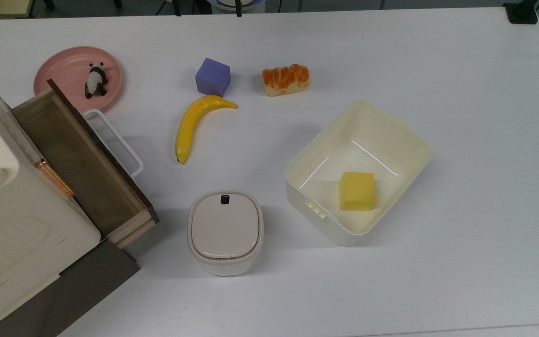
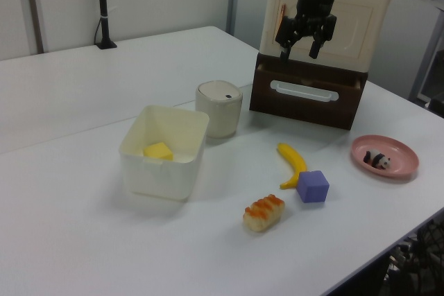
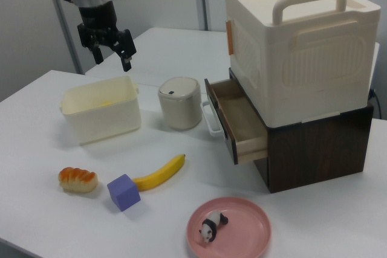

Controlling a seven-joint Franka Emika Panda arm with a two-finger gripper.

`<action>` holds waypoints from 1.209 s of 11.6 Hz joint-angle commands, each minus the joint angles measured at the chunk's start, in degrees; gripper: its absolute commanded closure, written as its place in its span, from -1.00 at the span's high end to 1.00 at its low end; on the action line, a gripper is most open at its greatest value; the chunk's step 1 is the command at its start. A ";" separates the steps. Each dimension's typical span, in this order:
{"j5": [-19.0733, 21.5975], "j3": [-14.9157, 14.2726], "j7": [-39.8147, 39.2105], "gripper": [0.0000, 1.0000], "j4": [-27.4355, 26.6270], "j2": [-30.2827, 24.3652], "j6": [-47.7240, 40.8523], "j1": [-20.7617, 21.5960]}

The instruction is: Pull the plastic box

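The plastic box (image 1: 393, 140) is a cream-white deep bin standing right of centre in the top view, with a yellow cube (image 1: 357, 191) inside it. It also stands at the left view's left (image 2: 163, 175) and the right view's left (image 3: 103, 119). My gripper (image 3: 112, 61) hangs open in the air, above the box's far side in the right view and well clear of its rim. In the left view the gripper (image 2: 298, 52) shows in front of the cabinet, with nothing between its fingers.
A small white container with a beige lid (image 1: 225, 231) stands beside the box. A cream cabinet with an open wooden drawer (image 1: 82, 159) fills the top view's left. A banana (image 1: 194, 124), purple cube (image 1: 212, 77), bread (image 1: 286, 79) and pink plate (image 1: 66, 70) with a panda lie beyond.
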 commanded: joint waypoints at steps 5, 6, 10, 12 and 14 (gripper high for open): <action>6.01 0.35 -1.63 1.00 0.01 -0.36 -0.15 -1.82; 6.01 0.35 -1.71 1.00 0.01 -0.36 -0.15 -1.82; 6.10 0.44 -1.98 1.00 -0.60 -0.28 -0.15 -1.56; 6.19 0.44 -1.80 1.00 -0.60 -0.28 1.16 -1.56; 6.19 0.44 -1.63 1.00 -0.69 -0.28 1.70 -1.65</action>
